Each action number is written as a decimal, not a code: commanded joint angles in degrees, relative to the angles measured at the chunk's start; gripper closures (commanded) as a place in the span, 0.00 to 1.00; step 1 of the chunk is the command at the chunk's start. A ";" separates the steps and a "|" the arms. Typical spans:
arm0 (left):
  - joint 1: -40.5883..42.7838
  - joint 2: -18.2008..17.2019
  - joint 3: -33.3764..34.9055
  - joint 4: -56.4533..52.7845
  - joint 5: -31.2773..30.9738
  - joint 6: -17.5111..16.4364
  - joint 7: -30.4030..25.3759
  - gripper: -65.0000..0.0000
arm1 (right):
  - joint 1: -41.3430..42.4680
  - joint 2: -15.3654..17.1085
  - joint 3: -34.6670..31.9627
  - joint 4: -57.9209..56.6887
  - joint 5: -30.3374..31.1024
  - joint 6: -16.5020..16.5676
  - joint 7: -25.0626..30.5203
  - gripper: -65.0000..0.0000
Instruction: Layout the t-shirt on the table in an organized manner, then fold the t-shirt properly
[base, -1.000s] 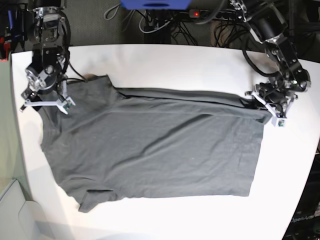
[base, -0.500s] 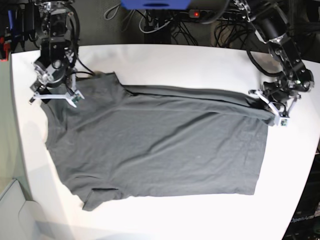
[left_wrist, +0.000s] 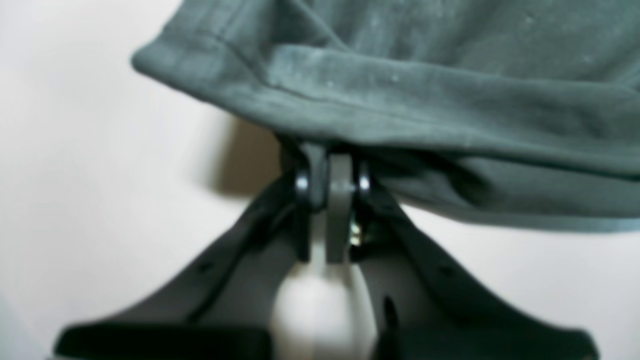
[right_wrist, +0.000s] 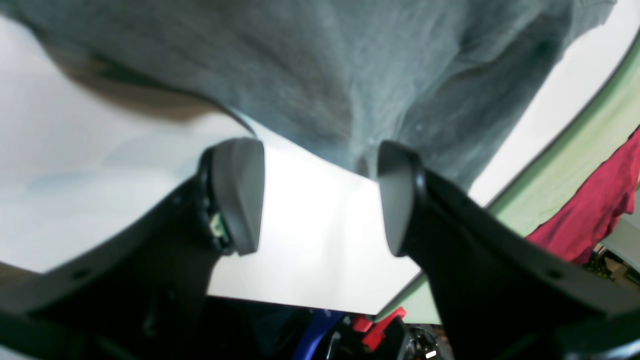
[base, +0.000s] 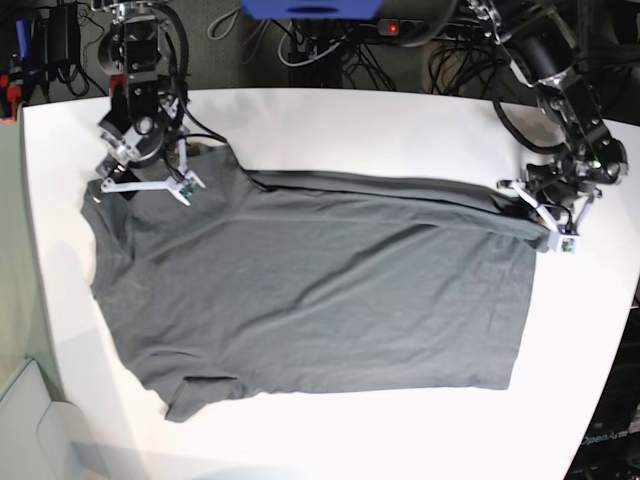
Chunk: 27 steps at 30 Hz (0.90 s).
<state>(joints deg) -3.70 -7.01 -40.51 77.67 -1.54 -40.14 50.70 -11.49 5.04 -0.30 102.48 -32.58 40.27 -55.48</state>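
Since before, right gripper slid sideways, gaping; left gripper pinches shirt hem (unfolded) on surface.

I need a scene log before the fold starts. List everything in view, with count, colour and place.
t-shirt: one, dark charcoal grey, spread across the middle of the table, far edge folded over.
table: one, white, under the shirt.
cables: several, dark, on the floor beyond the table's far edge.
red cloth: one, off the table's edge, right wrist view.
left claw: one, black, shut on the t-shirt's hem corner.
right claw: one, black, open above the collar end.
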 joint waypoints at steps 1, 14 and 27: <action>-0.65 -0.86 -0.06 0.79 0.35 0.14 -0.02 1.00 | 0.28 0.28 0.08 0.86 -0.43 -0.27 -0.03 0.44; -0.82 -0.95 0.12 0.79 0.35 0.14 -0.02 1.00 | 0.80 0.19 0.43 -3.88 -0.35 -0.27 5.59 0.44; -1.09 -0.95 0.20 0.79 0.35 0.14 -0.02 1.00 | 0.36 0.63 -0.01 -2.12 -0.43 -0.27 5.86 1.00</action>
<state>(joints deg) -3.86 -7.14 -40.40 77.67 -1.30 -40.14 50.76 -11.18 5.26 -0.45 99.33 -33.26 39.33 -49.60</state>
